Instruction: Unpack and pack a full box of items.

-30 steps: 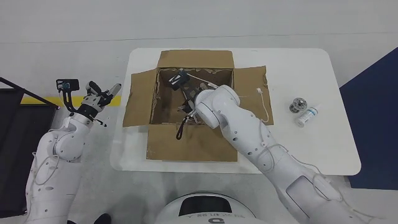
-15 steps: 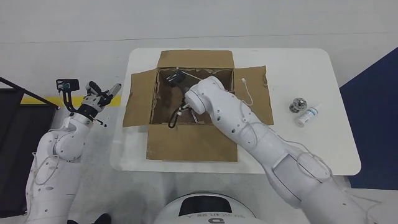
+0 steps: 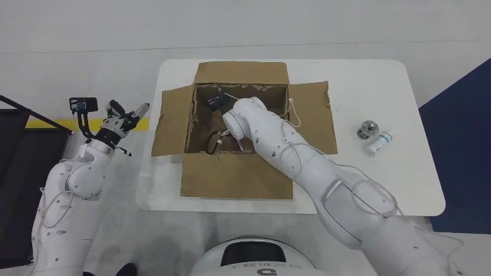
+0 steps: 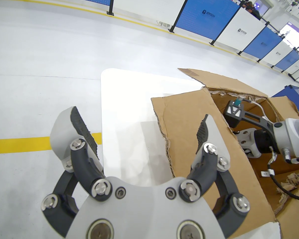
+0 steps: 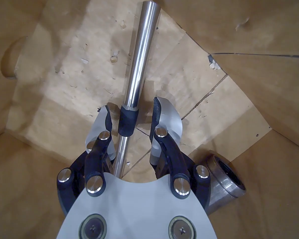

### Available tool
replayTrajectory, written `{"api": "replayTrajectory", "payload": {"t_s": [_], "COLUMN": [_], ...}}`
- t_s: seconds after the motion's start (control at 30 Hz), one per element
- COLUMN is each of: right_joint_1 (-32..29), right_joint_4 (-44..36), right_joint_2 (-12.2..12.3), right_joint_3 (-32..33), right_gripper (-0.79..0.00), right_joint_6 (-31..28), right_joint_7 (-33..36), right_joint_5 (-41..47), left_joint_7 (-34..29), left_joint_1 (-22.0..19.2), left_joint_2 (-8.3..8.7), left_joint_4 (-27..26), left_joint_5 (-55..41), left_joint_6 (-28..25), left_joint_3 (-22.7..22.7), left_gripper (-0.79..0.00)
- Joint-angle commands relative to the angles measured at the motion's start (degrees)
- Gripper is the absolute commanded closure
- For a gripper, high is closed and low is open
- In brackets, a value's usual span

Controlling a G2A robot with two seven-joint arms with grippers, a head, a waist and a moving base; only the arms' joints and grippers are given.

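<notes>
Closing on the rod [image 5: 139, 58] from this pose risks a slip. The right gripper [image 5: 130, 111] straddles it with fingers open, one finger nearer than the other. An off-centre squeeze on polished steel could roll or skew it against the box [image 5: 39, 175] wall.

Rod: bright steel bar with a black collar, lying on the box floor, centre of the top view. A metal ring [image 5: 226, 177] lies in a box corner nearby.

Left gripper [image 3: 136, 113]: fingers open and empty, at frame left, off the desk [image 3: 399, 84].
</notes>
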Motion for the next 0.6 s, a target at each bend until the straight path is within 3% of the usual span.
{"api": "replayTrajectory", "payload": {"t_s": [0.0,0.1,0.17,0.37,0.57], "right_joint_1": [0.3,0.4,0.5,0.7,-1.9], "right_joint_4": [1.2,2.3,2.9,2.7,-5.0], "right_joint_2": [-0.7,-1.7,-2.3,-3.3,-1.5], "right_joint_3": [-0.7,-1.7,-2.2,-2.3,0.2], "right_gripper": [-0.271,-0.151,0.000,0.000,0.000], "right_joint_6": [1.2,2.5,2.9,5.1,7.3], "right_joint_7": [0.5,0.7,0.9,0.2,-0.2], "right_joint_5": [-0.5,-0.8,-1.0,-1.9,-4.9], "left_joint_7": [0.0,0.0,0.0,0.0,0.0], "left_joint_1": [0.0,0.0,0.0,0.0,0.0], "left_joint_2": [0.00,0.00,0.00,0.00,0.00], "left_joint_4": [0.0,0.0,0.0,0.0,0.0], "left_joint_5": [0.0,0.0,0.0,0.0,0.0], "left_joint_6": [0.0,0.0,0.0,0.0,0.0], "left_joint_3": [0.0,0.0,0.0,0.0,0.0], "left_gripper": [-0.785,-0.785,-0.785,-0.785,-0.785]}}
